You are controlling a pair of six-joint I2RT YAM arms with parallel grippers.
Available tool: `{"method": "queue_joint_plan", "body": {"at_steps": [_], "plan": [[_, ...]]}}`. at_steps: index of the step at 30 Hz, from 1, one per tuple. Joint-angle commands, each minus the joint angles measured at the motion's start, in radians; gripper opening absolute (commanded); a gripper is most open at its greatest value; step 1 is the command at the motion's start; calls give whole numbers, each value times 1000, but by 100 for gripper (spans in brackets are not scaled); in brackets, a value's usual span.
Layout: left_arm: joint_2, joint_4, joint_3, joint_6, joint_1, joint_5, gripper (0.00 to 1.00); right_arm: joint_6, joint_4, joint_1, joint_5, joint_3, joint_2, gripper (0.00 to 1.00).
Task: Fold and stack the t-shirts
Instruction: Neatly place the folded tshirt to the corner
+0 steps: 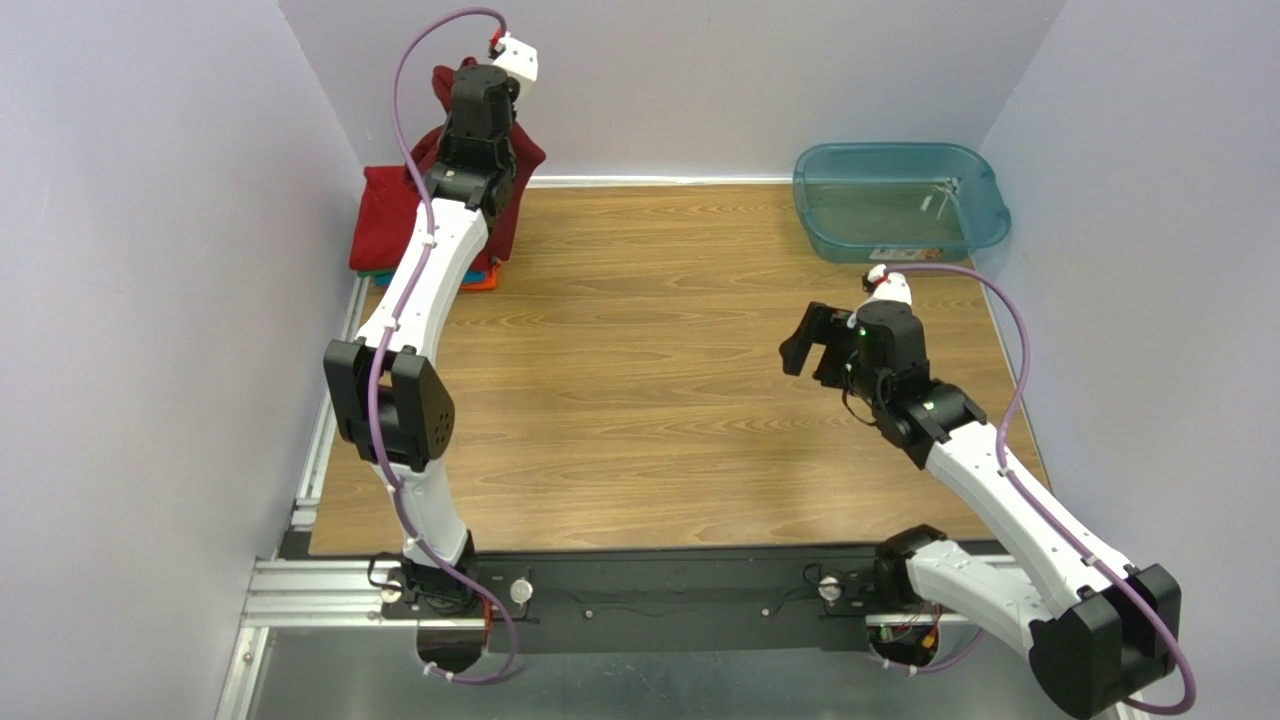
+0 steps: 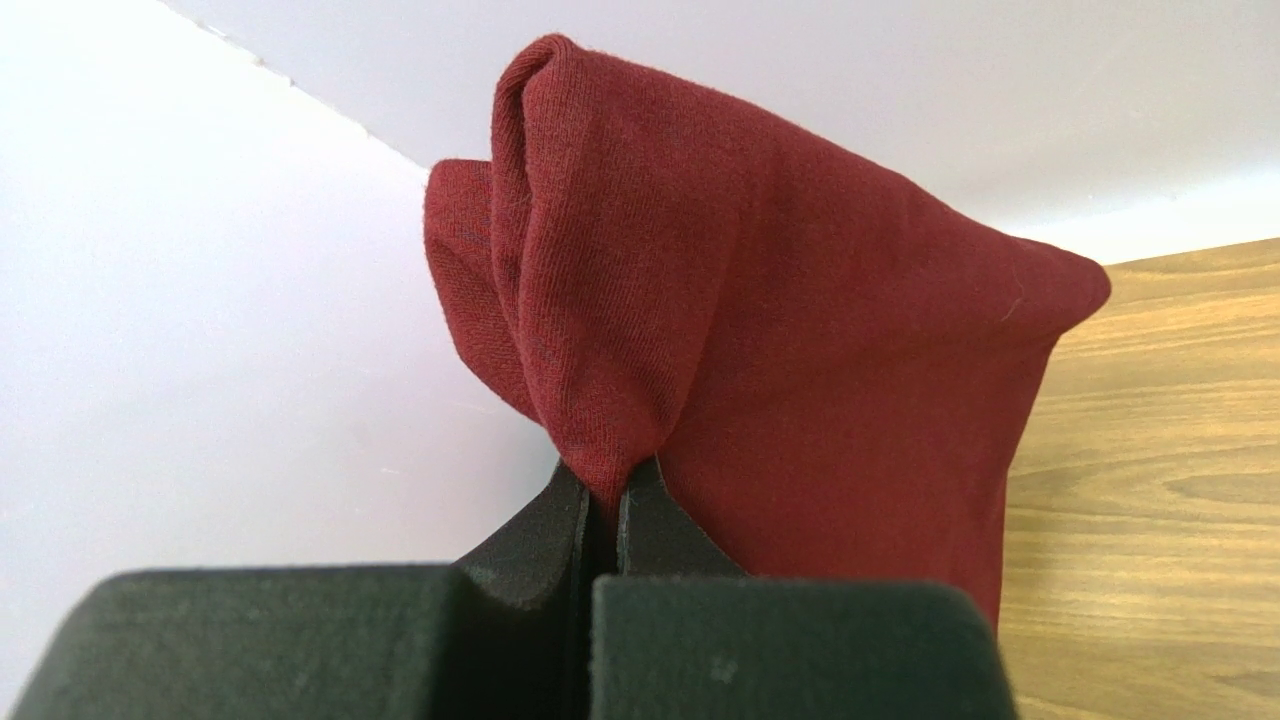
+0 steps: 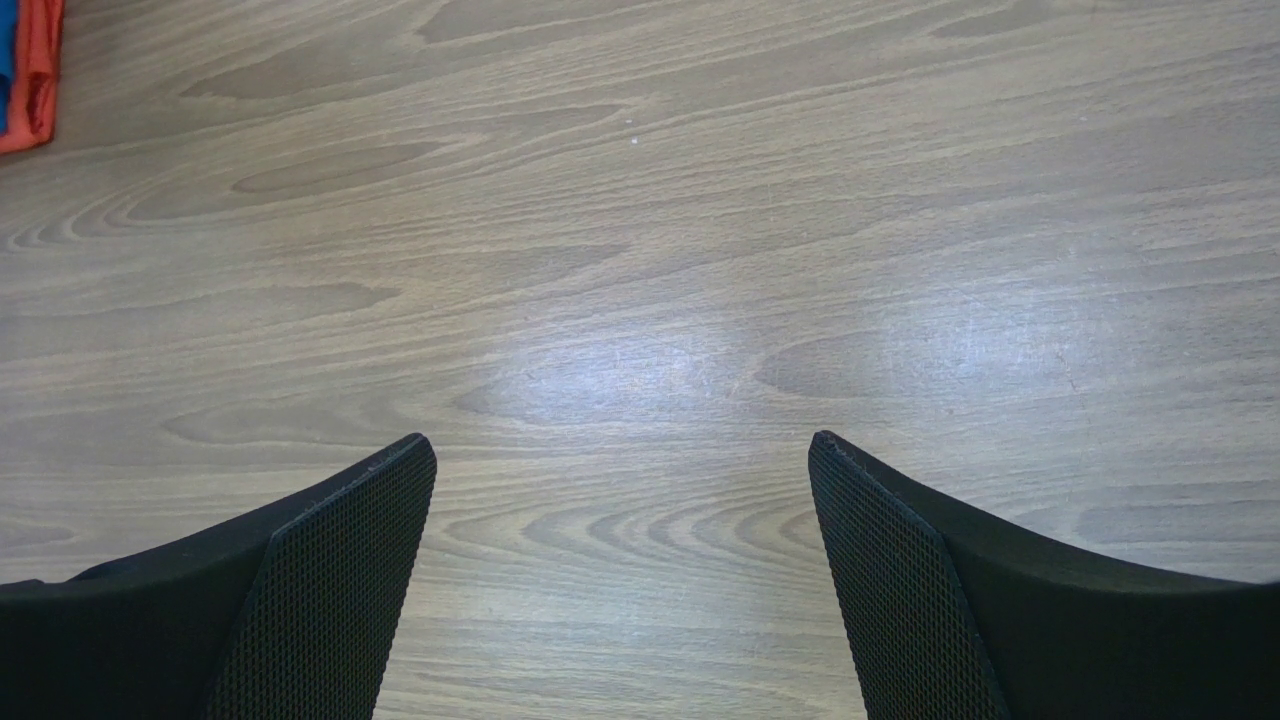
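Note:
My left gripper (image 1: 463,105) is raised at the far left corner and is shut on a fold of the dark maroon t-shirt (image 1: 523,162). The shirt hangs bunched from the jaws over the stack. In the left wrist view the maroon cloth (image 2: 781,300) is pinched between the closed fingers (image 2: 549,533). Below it lies a stack of folded shirts: bright red (image 1: 388,210) on top, with teal and orange edges (image 1: 478,279) showing. My right gripper (image 1: 812,342) is open and empty above bare table at the right; its fingers (image 3: 346,555) stand wide apart over the wood.
A translucent teal plastic tub (image 1: 899,198) stands at the far right corner. White walls close in on the left, back and right. An orange shirt edge (image 3: 38,75) shows at the top left of the right wrist view. The wooden table (image 1: 646,390) lies between the arms.

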Motion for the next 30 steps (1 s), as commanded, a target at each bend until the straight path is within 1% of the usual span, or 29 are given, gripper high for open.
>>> {"method": "queue_joint_plan", "body": {"at_steps": [1,5,11,18,22,26,28,29,30], "plan": [[-58,50,44,25,13,52,0,-17,-14,-5,33,6,0,100],[-55,35,50,25,26,81,0,-17,-16,-5,27,7,8,100],[-37,38,34,33,50,89,0,-19,-16,-7,27,7,12,100],[-5,72,-10,47,121,124,0,-25,-16,-5,21,10,20,100],[44,87,-9,48,153,142,0,-30,-16,-5,19,12,21,100],[98,90,10,42,194,191,0,-33,-16,-5,27,7,21,100],[133,95,27,44,194,196,0,-33,-16,-5,33,6,23,100],[144,96,33,45,229,198,0,-34,-16,-5,39,7,23,100],[155,95,45,44,236,201,0,-33,-16,-5,39,7,24,100]]}}
